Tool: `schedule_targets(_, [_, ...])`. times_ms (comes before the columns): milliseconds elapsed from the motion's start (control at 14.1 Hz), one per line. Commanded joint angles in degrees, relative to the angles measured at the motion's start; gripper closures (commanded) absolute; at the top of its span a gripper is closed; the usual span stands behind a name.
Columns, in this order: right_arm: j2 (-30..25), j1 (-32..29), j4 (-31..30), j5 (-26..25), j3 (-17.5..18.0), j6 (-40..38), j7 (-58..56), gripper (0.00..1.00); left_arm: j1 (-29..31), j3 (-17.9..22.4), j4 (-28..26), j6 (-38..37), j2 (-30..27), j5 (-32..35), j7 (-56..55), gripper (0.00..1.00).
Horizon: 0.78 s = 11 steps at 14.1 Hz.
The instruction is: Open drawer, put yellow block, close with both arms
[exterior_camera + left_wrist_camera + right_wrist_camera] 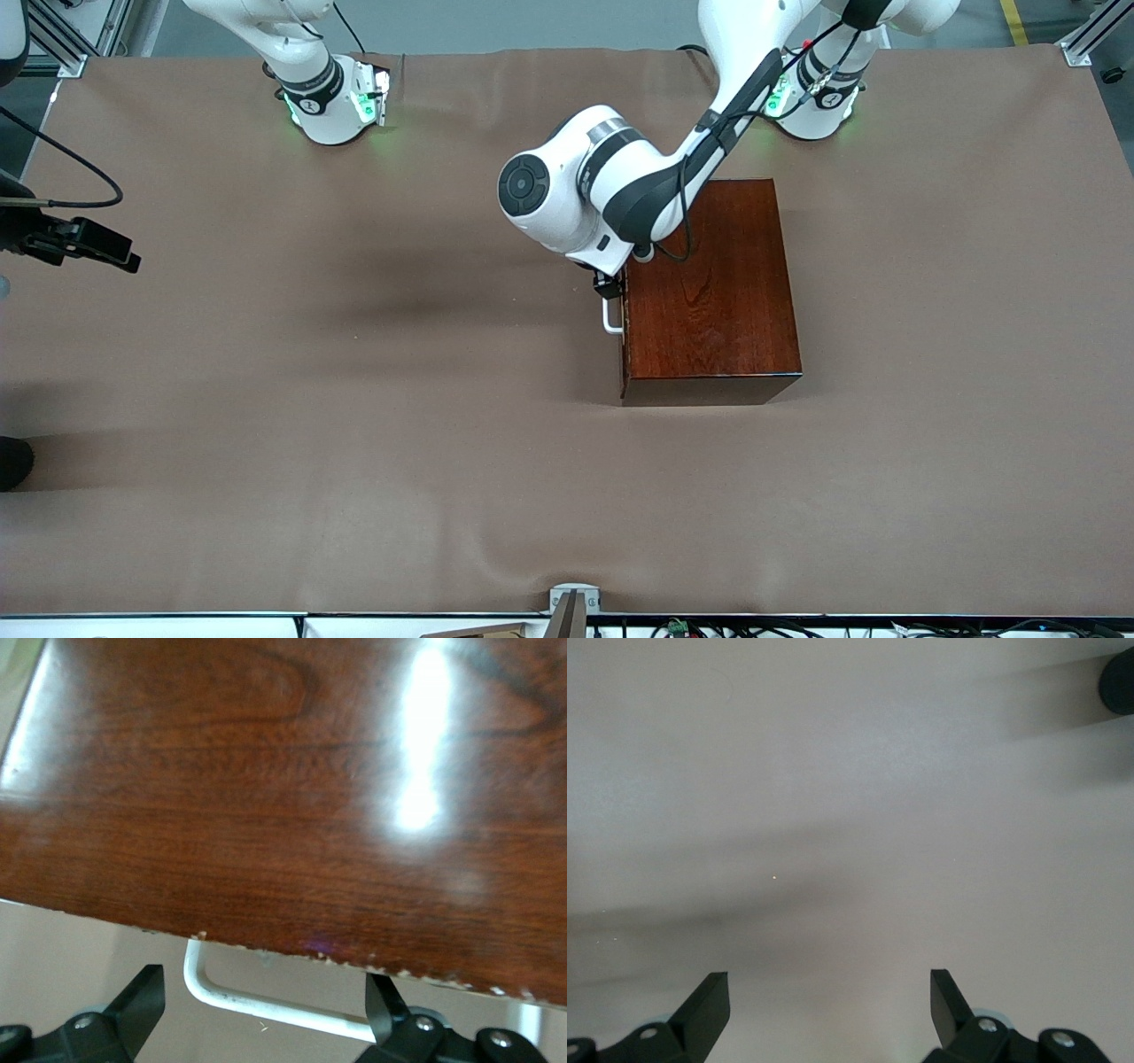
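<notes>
The dark reddish-brown wooden box stands on the table in front of the left arm's base. The drawer sits pushed fully in, and only its white bar handle sticks out on the side facing the right arm's end. My left gripper hangs open at that handle. In the left wrist view the handle lies between the fingers, with one fingertip overlapping the middle of its bar. My right gripper is open with nothing in it, over bare tablecloth at the right arm's end. The yellow block is out of view.
Brown cloth covers the whole table. A dark round object sits at the table edge toward the right arm's end. A metal bracket stands at the edge nearest the front camera.
</notes>
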Motion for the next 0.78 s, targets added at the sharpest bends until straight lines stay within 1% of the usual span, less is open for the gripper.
schedule_targets(0, [-0.6, 0.6, 0.0, -1.1, -0.9, -0.5, 0.0, 0.0, 3.1, 0.0, 0.2, -2.3, -4.7, 1.0, 3.5, 0.0])
schedule_targets(141, [-0.6, 0.6, -0.1, -1.0, -0.9, -0.5, 0.0, 0.0, 6.2, 0.2, 0.1, -1.7, -6.6, 1.2, 7.8, 0.0])
schedule_targets(495, [-0.6, 0.6, 0.0, -1.0, -0.9, -0.4, 0.4, 0.0, 15.1, 0.3, 0.0, 1.6, -7.1, 1.4, 19.9, 0.0])
schedule_targets(707, [-0.6, 0.7, 0.2, -1.0, -0.8, -0.4, 0.6, 0.0, 21.1, -0.1, -0.2, 3.5, -9.2, 1.6, 27.8, 0.0])
